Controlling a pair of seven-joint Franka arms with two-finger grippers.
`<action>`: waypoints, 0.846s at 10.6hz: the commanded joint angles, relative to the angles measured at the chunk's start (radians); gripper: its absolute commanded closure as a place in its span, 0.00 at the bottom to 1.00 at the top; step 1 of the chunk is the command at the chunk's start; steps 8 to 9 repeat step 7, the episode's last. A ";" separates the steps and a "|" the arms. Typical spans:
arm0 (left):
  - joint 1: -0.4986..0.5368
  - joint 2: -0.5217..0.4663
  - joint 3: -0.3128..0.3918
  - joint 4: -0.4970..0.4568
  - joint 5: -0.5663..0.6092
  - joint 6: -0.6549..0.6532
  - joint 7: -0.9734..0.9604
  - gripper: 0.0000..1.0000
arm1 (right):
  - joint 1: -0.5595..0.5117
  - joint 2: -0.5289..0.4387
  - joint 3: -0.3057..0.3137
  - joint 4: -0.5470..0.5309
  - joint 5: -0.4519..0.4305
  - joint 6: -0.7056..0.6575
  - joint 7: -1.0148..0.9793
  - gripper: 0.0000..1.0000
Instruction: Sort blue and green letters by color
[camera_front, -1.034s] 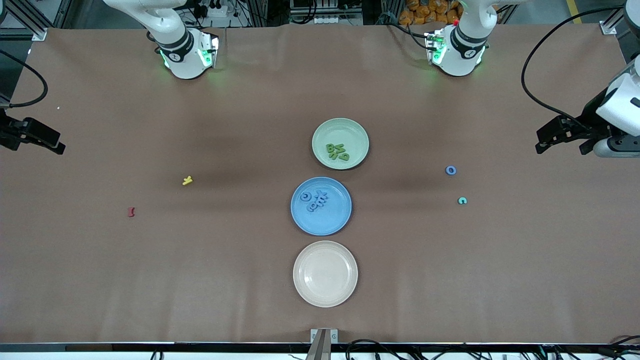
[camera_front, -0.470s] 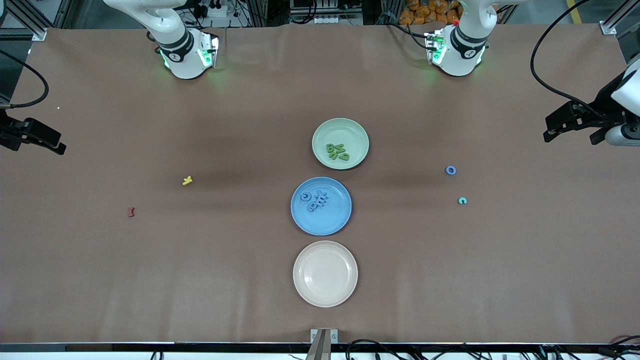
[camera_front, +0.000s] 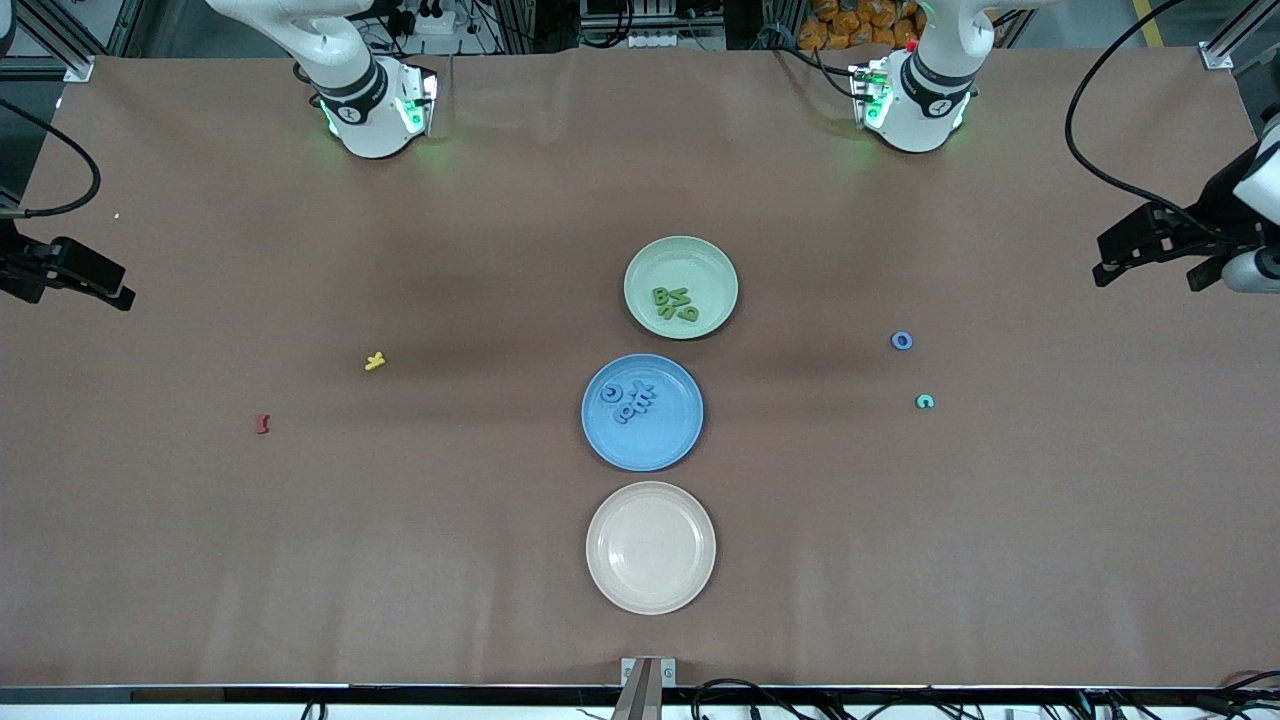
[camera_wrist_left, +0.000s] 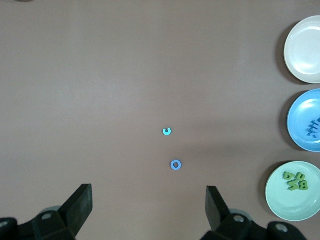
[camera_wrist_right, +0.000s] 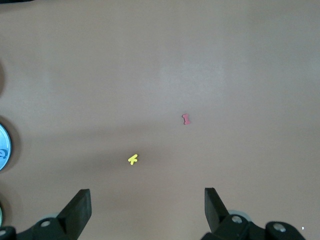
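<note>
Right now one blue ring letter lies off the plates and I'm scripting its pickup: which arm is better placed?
The left arm. The blue ring letter lies toward its end of the table, and the open left gripper hangs over that end. The right gripper, also open, waits over the other end, past the plates.

We find the table (camera_front: 300, 560) evenly and brightly lit from overhead, with broad soft shadow bands across its middle. Green status lights glow on both arm bases. All views are sharp, with no glare; below each gripper shadows stay faint.
</note>
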 joint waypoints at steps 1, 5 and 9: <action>0.001 0.015 0.001 0.037 0.003 -0.025 -0.016 0.00 | 0.008 0.002 -0.005 0.000 0.007 0.010 -0.001 0.00; 0.010 0.017 0.003 0.037 0.001 -0.025 -0.014 0.00 | 0.008 0.002 -0.005 0.000 0.007 0.010 -0.001 0.00; 0.010 0.023 0.004 0.037 -0.002 -0.025 -0.014 0.00 | 0.009 0.002 -0.005 0.000 0.007 0.010 -0.001 0.00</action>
